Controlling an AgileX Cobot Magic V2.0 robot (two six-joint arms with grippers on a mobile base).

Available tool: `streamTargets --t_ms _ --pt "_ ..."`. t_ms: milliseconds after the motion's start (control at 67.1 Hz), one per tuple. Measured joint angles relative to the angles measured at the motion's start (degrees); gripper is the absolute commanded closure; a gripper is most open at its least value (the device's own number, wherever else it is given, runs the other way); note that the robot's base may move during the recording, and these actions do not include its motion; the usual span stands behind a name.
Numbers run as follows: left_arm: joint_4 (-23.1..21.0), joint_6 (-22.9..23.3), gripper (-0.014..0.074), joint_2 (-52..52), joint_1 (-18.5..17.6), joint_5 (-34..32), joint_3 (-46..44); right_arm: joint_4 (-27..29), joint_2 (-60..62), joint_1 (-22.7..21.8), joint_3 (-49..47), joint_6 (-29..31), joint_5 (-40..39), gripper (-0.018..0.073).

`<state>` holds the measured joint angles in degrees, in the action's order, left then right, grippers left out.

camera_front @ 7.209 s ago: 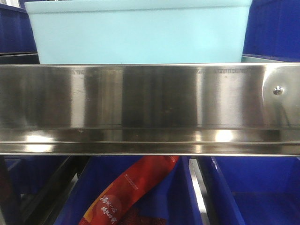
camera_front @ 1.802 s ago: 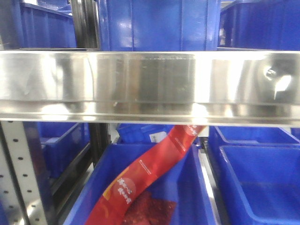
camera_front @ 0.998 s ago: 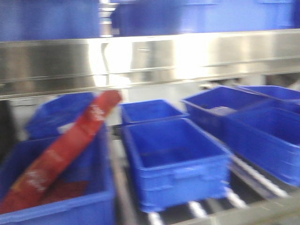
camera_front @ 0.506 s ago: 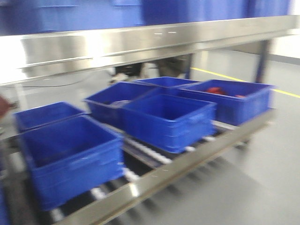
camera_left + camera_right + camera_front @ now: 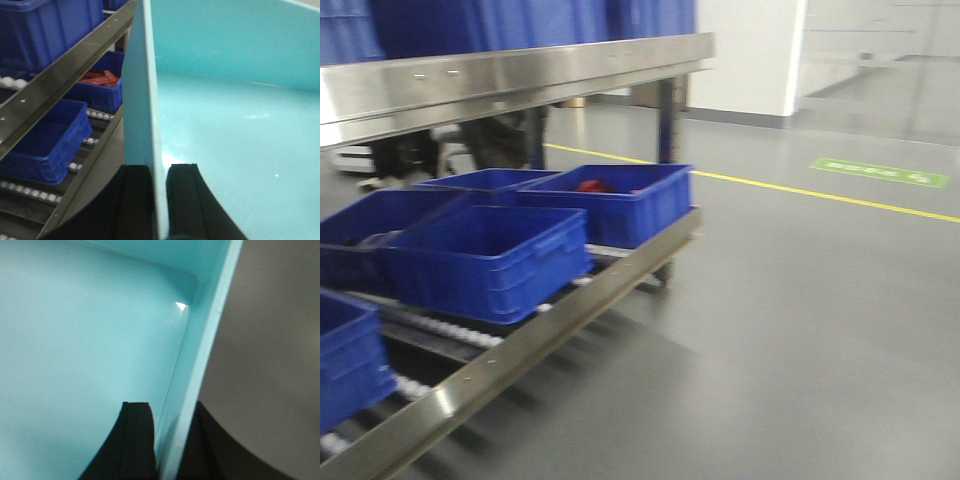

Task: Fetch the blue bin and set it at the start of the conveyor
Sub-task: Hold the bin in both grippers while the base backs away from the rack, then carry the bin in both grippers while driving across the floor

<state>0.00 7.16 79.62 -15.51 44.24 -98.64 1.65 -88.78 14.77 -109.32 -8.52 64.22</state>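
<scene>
Two pincers, one tub, and both have a wall between their fingers. In the left wrist view the left pincer [image 5: 159,172] sits at the bottom of the frame, one black finger outside the pale turquoise blue bin [image 5: 240,125] and one inside, clamped on the upright side wall. The right wrist view mirrors it: the right pincer [image 5: 169,410] straddles the opposite wall of the blue bin [image 5: 75,340], low in the frame, closed on it too. Gripping opposite sides like that looks like the way to hold a wide, smooth tub level, since neither arm could carry it alone.

The bin's inside looks bare and glossy, nothing in it. It hangs between the arms, off any shelf. Bare grey floor [image 5: 270,340] shows past its rim on the right of that frame.

Out front, the rack [image 5: 520,345] with its dark blue crates [image 5: 490,260] fills the left half, under a steel shelf [image 5: 520,70]. To the right lies open floor crossed by a yellow line [image 5: 820,195]. The tub itself does not show in this view.

No belt, no red frame edge anywhere in sight, so I judge this as mid-carry: fetched, not yet delivered. The next move calls for finding the conveyor start while both grips hold even.
</scene>
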Motion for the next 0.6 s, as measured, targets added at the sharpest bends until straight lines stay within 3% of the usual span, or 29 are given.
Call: streamTargets --t_ms 596 --pt "0.0 0.0 0.0708 0.0 0.0 0.0 0.0 0.0 0.0 0.0 0.0 0.0 0.0 0.0712"
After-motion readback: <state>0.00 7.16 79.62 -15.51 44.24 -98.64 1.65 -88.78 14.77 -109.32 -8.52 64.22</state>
